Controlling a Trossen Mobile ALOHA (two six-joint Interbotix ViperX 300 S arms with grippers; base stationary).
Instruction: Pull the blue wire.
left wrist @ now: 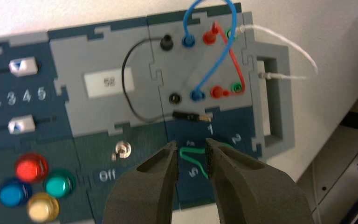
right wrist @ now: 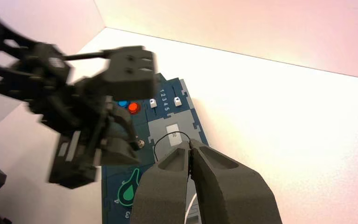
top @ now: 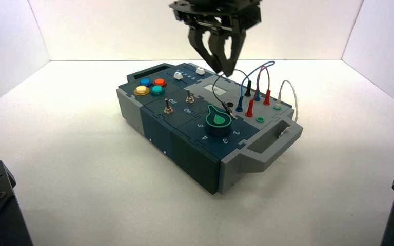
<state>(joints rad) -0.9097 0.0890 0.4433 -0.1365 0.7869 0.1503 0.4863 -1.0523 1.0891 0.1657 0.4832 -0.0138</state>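
The blue wire point(top: 263, 65) arches over the socket panel at the right end of the box point(top: 184, 148). In the left wrist view the blue wire point(left wrist: 233, 32) has both of its plugs seated in blue sockets. My left gripper point(top: 225, 73) hangs open above the box, between the green knob and the sockets, just left of the wire and clear of it. Its fingers hold nothing, and the left gripper point(left wrist: 191, 143) shows the knob's pointer in the gap between them. My right gripper point(right wrist: 189, 147) is shut and empty, high over the box.
A red wire point(top: 267, 77) crosses under the blue arch. A black wire ends in a loose plug point(left wrist: 186, 115) lying by the green knob point(top: 218, 120). A white wire point(top: 290, 89) loops by the handle. Toggles, coloured buttons point(top: 150, 86) and sliders fill the left part.
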